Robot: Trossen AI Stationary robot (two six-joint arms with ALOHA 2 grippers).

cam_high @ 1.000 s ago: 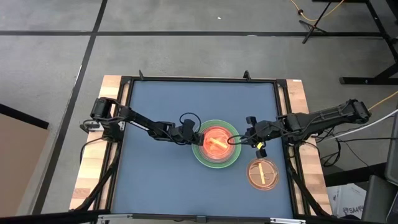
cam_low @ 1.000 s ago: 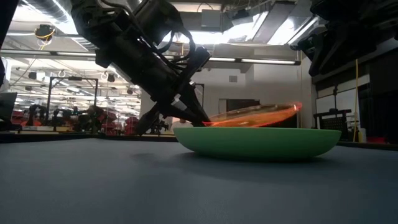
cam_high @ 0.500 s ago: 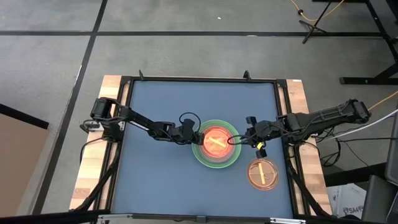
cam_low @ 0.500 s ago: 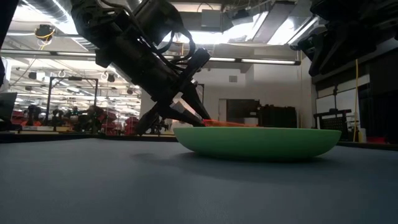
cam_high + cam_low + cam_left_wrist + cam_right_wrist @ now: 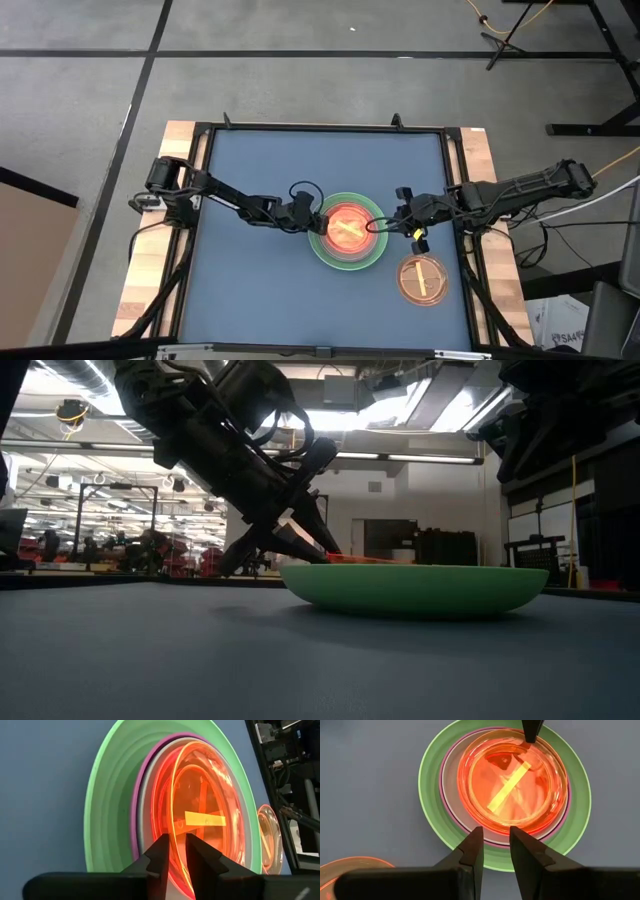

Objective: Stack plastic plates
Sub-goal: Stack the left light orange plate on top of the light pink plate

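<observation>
Left fingers (image 5: 174,851) astride orange plate (image 5: 205,815) rim — unlabeled

The orange plate (image 5: 350,559), tilted up out of the green plate (image 5: 415,589) a second ago, now lies flat in the stack, its rim between the left gripper (image 5: 174,851) fingers.

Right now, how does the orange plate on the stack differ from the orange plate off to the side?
The stacked orange plate sits nested on top inside the green plate; the lone orange plate lies alone on the table near the right arm. The left claw is at the stacked plate's rim; nothing touches the lone one. Both are small, translucent, with a yellow strip.
</observation>
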